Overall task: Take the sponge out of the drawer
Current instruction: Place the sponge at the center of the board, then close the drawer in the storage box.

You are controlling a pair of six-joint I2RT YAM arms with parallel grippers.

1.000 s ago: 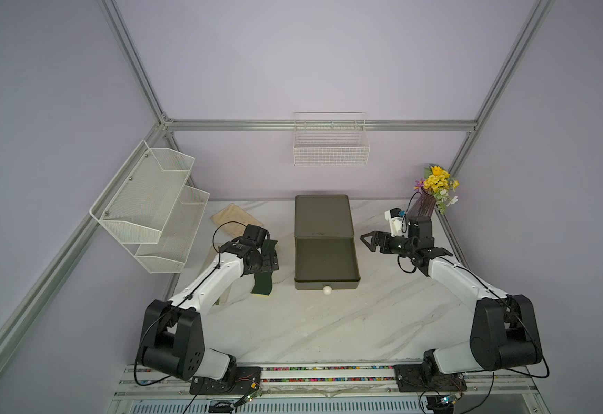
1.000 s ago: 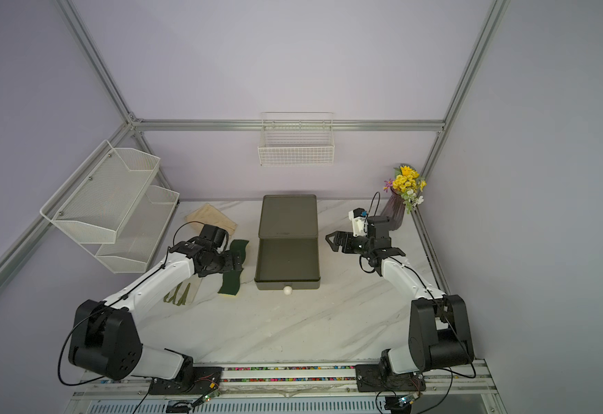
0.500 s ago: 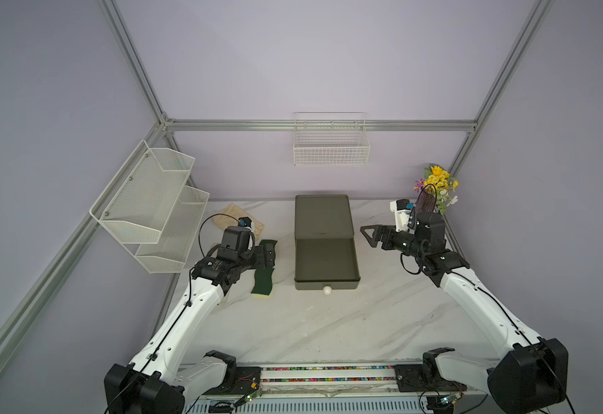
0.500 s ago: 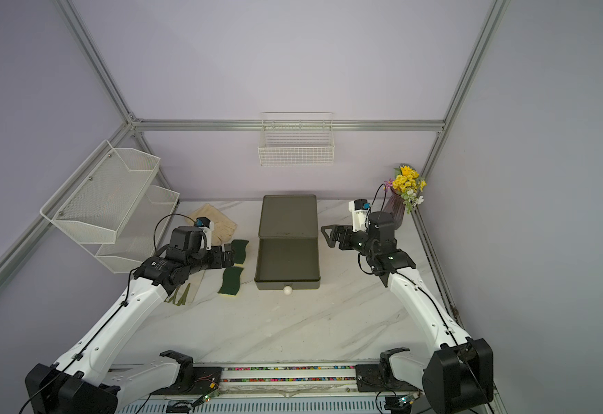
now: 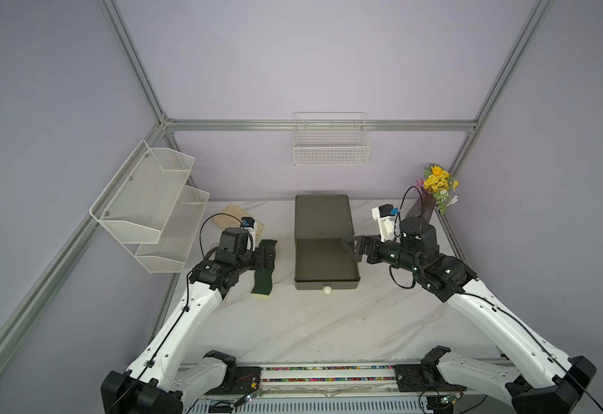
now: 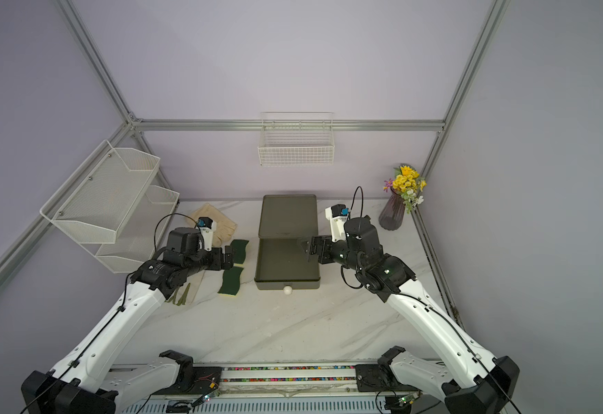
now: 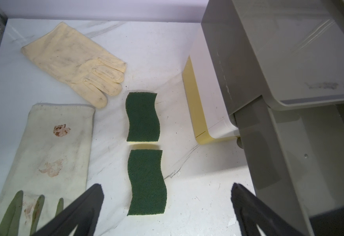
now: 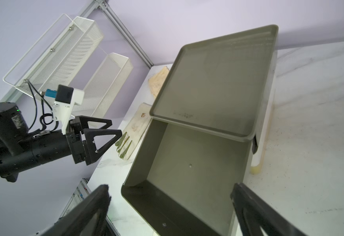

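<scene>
Lifted since earlier frame: left fingers wide, empty, since sponge released on tabletop below, between them; right fingers wide over bare drawer.

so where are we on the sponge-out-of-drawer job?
Looks done: the drawer is pulled open and empty; a green sponge and a second sponge lie on the marble table beside it. In hand: nothing, the left gripper and right gripper are both open. Left: probably only retracting the arms.

Two sponges, two gloves, one drawer, one vase.
</scene>
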